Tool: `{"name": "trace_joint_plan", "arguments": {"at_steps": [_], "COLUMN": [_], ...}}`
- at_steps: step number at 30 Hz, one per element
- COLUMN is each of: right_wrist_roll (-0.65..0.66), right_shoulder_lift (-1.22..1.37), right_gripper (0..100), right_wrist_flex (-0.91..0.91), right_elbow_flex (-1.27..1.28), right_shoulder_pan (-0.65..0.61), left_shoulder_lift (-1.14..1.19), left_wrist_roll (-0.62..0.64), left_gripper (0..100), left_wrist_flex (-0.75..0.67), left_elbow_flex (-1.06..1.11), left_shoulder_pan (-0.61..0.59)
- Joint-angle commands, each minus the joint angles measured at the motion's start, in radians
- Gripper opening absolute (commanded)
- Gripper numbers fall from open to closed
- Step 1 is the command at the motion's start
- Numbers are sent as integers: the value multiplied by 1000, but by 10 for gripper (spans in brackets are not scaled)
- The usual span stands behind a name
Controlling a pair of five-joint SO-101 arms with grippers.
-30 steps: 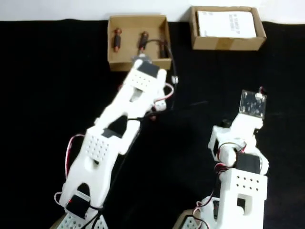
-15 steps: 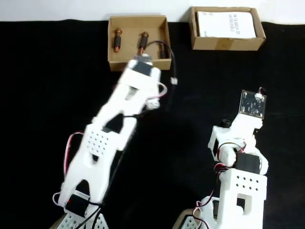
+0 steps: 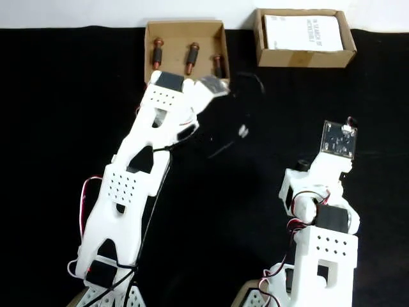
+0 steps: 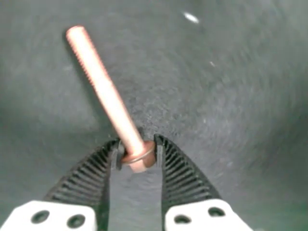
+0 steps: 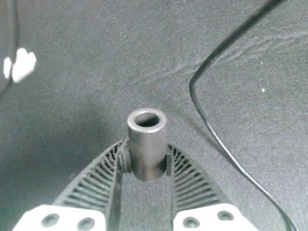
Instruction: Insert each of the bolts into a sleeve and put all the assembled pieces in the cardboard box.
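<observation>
your right tool (image 5: 147, 153) is clamped on a sleeve (image 5: 147, 137) over the worktop (image 5: 72, 72). left tool (image 4: 138, 149) grips a bolt (image 4: 103, 91) by its head — not joined yet. further back, three assembled pieces (image 3: 192, 56) sit in the cardboard box (image 3: 174, 45) — looks like this pair's what's left.

Overhead illumination is even and moderately bright. In the high view the black table cloth (image 3: 57, 141) absorbs most light, while the white left arm (image 3: 128, 192), the right arm (image 3: 323, 256) and the paper sheet (image 3: 302, 32) come close to washing out. In the left wrist view the bolt (image 4: 103, 91) throws a soft, broad shadow on the cloth, and the corners darken. In the right wrist view the sleeve (image 5: 147, 144) carries a pale highlight on its rim, with a diffuse shadow beside it.
</observation>
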Motion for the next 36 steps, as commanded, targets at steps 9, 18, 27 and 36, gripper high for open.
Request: {"name": "trace_joint_plan", "arguments": {"at_steps": [9,18,27,36], "right_wrist_roll": [6,8,8,8], "right_shoulder_lift": [-22,-22,-21,-21], "right_gripper": [6,6,6,6], "right_wrist_flex": [-15,-18,-19,-19], "right_elbow_flex": [4,4,4,5], "right_shoulder_pan": [-7,-7,-7,-7], "left_shoulder_lift": [-54,-213,-364,-412], "left_wrist_roll": [-367,48,1330,1807], "left_gripper": [129,189,192,193], "left_wrist_flex": [11,5,15,0], "left_elbow_flex": [-19,-22,237,360], "left_shoulder_pan": [-54,-51,7,120]}}
